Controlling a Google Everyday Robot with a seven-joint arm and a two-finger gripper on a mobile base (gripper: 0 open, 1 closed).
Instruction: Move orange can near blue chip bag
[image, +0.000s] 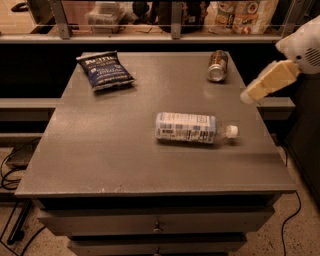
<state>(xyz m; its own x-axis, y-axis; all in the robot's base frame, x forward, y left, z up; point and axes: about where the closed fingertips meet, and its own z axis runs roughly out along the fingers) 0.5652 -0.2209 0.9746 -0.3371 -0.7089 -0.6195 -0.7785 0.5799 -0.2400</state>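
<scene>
We see the gripper (249, 95) at the right side of the view, a pale yellow wedge hanging from a white arm housing (306, 44) that the frame edge cuts off. It hovers over the right edge of the table (100, 165). We cannot tell whether its fingers are apart or together. It holds nothing and touches nothing that we can see.

The orange can (217, 65) lies on its side near the table's far right corner, with its silver end facing the camera. It sits to the left of the gripper, apart from it. The blue chip bag (105, 70) lies flat near the far left corner, well apart from the can. It is dark and crinkly, with white lettering along its top.

A clear plastic bottle (186, 127) with a pale printed label lies on its side in mid-table, its white cap (231, 131) pointing right. The table top is matte grey with a fine grain. The goods on the shelf (150, 36) behind are too blurred to identify.
</scene>
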